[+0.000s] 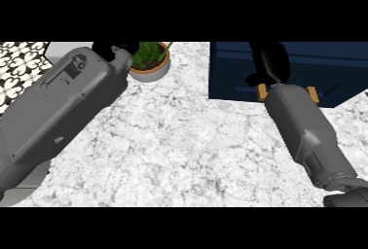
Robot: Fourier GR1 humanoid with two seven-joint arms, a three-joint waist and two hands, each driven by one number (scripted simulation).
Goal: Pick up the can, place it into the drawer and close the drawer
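Hands, two; drawer, one

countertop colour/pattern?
White marble with grey veining, on the counter; shows best in the head view, between the two forearms.

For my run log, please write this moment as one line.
right hand: at front of closed dark blue drawer, fingers unclear | left hand: near green potted plant | can: not visible | white marble counter

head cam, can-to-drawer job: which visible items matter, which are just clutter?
Job:
- drawer, dark blue, closed, upper right
- right hand, at the front of the drawer
- can: not visible

Clutter:
- potted plant, top of counter
- patterned tiles, upper left
- left hand, near the plant
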